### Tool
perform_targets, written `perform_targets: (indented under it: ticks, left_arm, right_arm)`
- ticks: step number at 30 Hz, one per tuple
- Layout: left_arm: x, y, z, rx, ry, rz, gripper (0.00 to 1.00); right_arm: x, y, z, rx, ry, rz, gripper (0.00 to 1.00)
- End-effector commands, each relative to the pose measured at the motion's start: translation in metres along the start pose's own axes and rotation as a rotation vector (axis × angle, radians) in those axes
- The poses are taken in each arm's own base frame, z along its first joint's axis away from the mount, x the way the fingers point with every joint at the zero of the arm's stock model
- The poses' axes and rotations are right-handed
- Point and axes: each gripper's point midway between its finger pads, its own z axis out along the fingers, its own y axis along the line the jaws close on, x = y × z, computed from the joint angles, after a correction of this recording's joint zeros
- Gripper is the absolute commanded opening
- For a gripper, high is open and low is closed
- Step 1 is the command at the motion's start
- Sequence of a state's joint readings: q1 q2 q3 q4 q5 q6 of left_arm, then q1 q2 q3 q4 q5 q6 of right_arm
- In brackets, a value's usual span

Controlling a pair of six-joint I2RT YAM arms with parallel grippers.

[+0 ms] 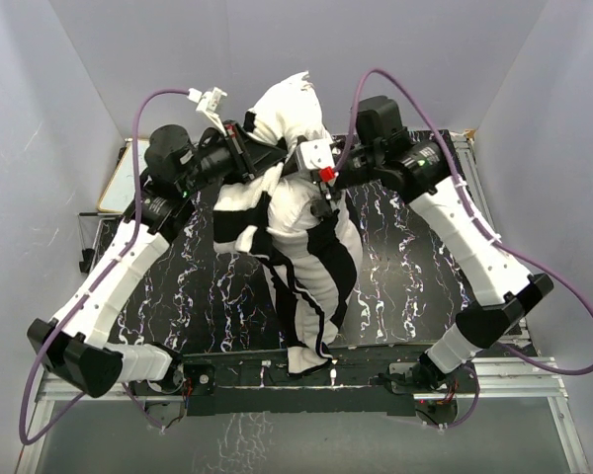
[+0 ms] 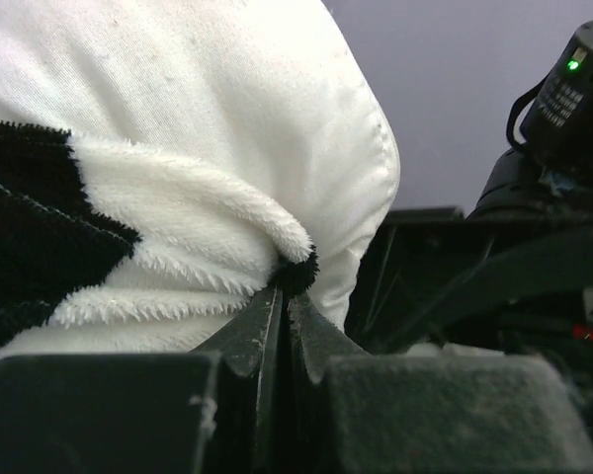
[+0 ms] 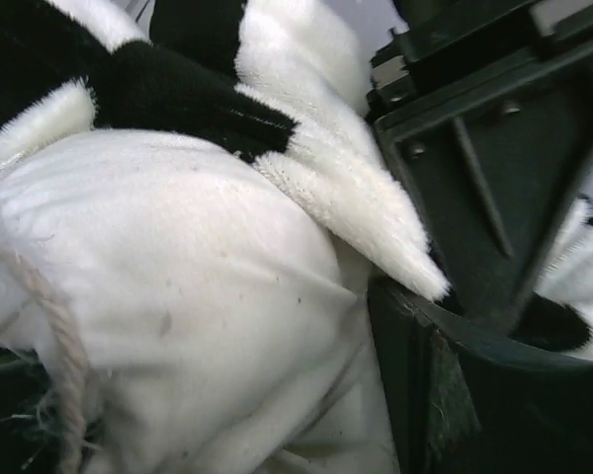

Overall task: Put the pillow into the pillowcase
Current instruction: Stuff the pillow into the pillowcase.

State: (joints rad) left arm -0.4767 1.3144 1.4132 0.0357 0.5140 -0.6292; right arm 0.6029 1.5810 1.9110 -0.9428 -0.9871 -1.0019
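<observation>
Left tool point(image 2: 282, 288) fills the near wrist view, its jaws pressed together on the fuzzy hem of the pillowcase point(image 2: 178, 227), right against the pillow point(image 2: 227, 89). Right tool point(image 1: 323, 195): only one finger point(image 3: 445, 395) shows clearly, touching pillow and hem; it is open, not gripping. From above, the pillow runs along the middle of the bench point(image 1: 415, 267), its near part inside the striped pillowcase and its white far end bare.

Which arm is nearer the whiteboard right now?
Left. The left arm stands beside the whiteboard; the right arm is beyond the pillow, on the other side.
</observation>
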Motion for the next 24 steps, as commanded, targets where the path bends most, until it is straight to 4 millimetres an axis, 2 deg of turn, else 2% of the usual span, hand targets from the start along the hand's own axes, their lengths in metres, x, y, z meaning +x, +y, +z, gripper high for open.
perform_targets:
  ticks: [1, 8, 11, 15, 18, 21, 24]
  left_arm:
    - [0.032, 0.022, -0.014, -0.03, 0.087, -0.052, 0.0]
    - [0.047, 0.031, -0.013, -0.022, 0.133, -0.085, 0.0]
    - [0.05, 0.032, -0.011, -0.013, 0.145, -0.09, 0.0]
    - [0.048, 0.03, -0.008, 0.005, 0.152, -0.093, 0.0]
    - [0.047, 0.028, -0.007, 0.014, 0.157, -0.092, 0.0]
    - [0.046, 0.027, -0.006, 0.018, 0.163, -0.087, 0.0]
    - [0.044, 0.025, -0.004, 0.03, 0.163, -0.083, 0.0]
  right_arm:
    - [-0.053, 0.012, -0.033, 0.026, -0.032, 0.091, 0.84]
    - [-0.079, -0.038, -0.077, 0.216, -0.07, 0.117, 0.96]
    - [-0.074, -0.057, -0.081, 0.289, -0.064, 0.152, 1.0]
    - [-0.07, -0.08, -0.083, 0.379, -0.063, 0.194, 0.99]
    - [-0.081, -0.087, -0.085, 0.395, -0.103, 0.242, 0.99]
    - [-0.104, -0.081, -0.093, 0.332, -0.192, 0.3, 0.99]
    - [-0.103, -0.086, -0.095, 0.354, -0.217, 0.389, 0.99]
